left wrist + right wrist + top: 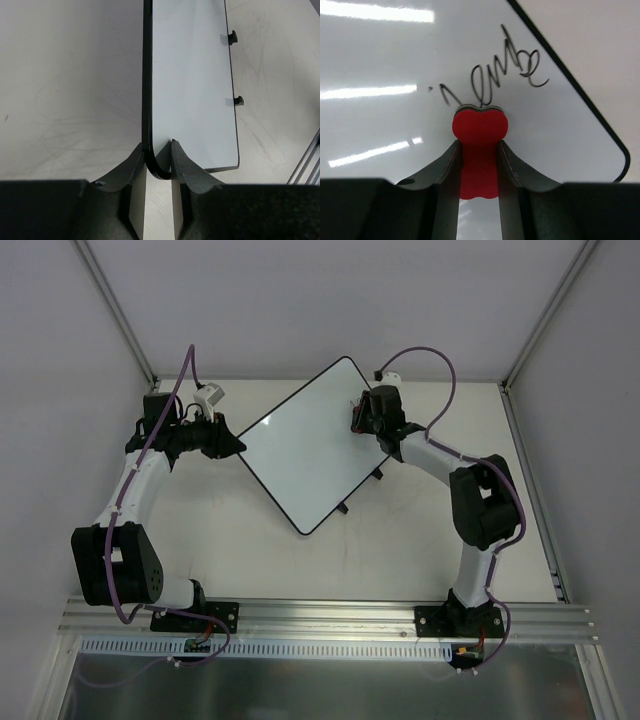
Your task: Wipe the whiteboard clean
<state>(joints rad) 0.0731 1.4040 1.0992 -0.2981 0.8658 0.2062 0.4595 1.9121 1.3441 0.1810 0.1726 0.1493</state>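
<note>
On the table [400,540], the whiteboard [305,445] lies diagonally mid-scene, its left corner pinched by the left gripper [159,145]. The right gripper [479,142] clamps a red eraser [479,125] at its far-right part, beside unwiped handwriting [495,75]; erasing seems barely begun

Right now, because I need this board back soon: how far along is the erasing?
Set up: the left claw pinches a corner of the glossy white black-rimmed whiteboard, steadying it. In hand: the right claw grips the red bone-shaped eraser, its end at the edge of the dark handwriting. Left: all of it; the writing looks unsmudged.
</note>
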